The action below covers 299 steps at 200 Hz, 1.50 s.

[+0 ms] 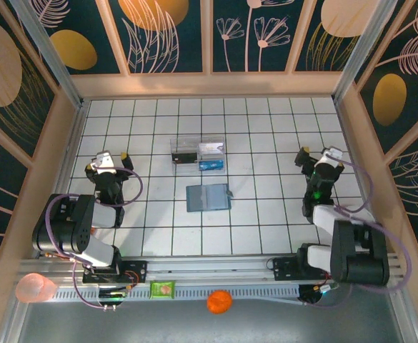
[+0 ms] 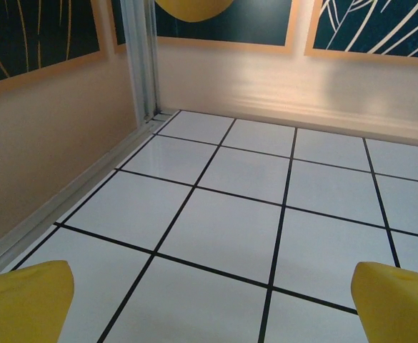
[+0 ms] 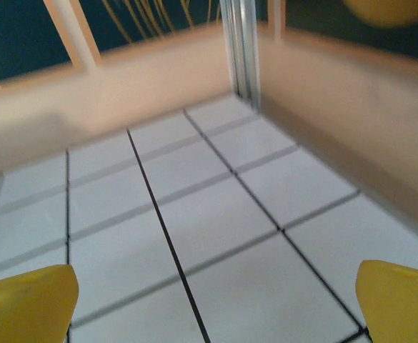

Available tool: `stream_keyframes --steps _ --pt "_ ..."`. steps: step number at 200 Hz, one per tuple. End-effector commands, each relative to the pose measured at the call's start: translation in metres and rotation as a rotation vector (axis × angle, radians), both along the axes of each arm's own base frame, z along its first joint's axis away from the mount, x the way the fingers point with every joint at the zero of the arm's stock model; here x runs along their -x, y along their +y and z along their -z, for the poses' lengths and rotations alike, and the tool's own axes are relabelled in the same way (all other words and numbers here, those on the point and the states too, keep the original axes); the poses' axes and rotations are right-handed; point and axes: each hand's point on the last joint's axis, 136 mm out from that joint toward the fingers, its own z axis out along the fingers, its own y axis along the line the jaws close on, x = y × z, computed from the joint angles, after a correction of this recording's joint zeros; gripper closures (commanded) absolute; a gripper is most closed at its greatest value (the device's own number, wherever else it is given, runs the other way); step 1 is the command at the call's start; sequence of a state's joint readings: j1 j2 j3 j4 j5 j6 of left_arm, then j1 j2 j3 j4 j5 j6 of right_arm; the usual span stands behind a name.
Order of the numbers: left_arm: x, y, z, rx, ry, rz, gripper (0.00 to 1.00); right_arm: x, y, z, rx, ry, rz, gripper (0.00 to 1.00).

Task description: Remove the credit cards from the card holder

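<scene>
The card holder (image 1: pixel 209 197) lies flat on the tiled table, a slate-blue rectangle near the middle. Just behind it, a bright blue credit card (image 1: pixel 211 165) and a pale grey card (image 1: pixel 211 148) lie in a clear plastic tray (image 1: pixel 174 145), with a dark flat item (image 1: pixel 185 156) in its left part. My left gripper (image 1: pixel 109 155) hovers open at the left side, well away from the holder. Over bare tiles its yellow fingertips (image 2: pixel 24 300) stand wide apart. At the right side my right gripper (image 1: pixel 322 152) is open too, fingertips (image 3: pixel 398 300) spread over bare tiles.
Peach walls enclose the table on three sides. The left wrist faces the back left corner post (image 2: pixel 141 61), the right wrist the back right corner post (image 3: pixel 243 50). On the front rail lie a pink cup (image 1: pixel 36 287), a green packet (image 1: pixel 163 289) and an orange ball (image 1: pixel 219 301).
</scene>
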<state>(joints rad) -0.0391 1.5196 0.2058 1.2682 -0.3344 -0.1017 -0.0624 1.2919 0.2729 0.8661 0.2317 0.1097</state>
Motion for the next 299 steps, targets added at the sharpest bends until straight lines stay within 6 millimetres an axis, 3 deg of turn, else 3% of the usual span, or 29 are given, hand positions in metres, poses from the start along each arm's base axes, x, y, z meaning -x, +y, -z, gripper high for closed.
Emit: stream_keyframes --steps 1,39,52,59,68,299 --pt "-0.002 0.003 -0.015 0.019 -0.063 -0.015 0.01 -0.016 0.016 -0.006 0.003 -0.082 -0.107 0.01" --pt "-0.002 0.003 -0.014 0.019 -0.062 -0.017 0.01 -0.023 0.044 0.003 0.064 -0.089 -0.208 0.01" --pt "-0.003 0.003 -0.015 0.02 -0.062 -0.016 0.01 -0.015 0.043 0.007 0.061 -0.117 -0.21 0.01" --pt "-0.003 0.003 -0.014 0.02 -0.061 -0.016 0.01 -0.011 0.041 -0.001 0.078 -0.167 -0.189 0.01" --pt "-0.003 0.003 -0.015 0.019 -0.062 -0.016 0.01 -0.014 0.041 0.007 0.068 -0.117 -0.187 0.01" --pt "-0.003 0.003 -0.014 0.018 -0.06 -0.014 0.01 -0.014 0.041 0.005 0.064 -0.134 -0.194 0.01"
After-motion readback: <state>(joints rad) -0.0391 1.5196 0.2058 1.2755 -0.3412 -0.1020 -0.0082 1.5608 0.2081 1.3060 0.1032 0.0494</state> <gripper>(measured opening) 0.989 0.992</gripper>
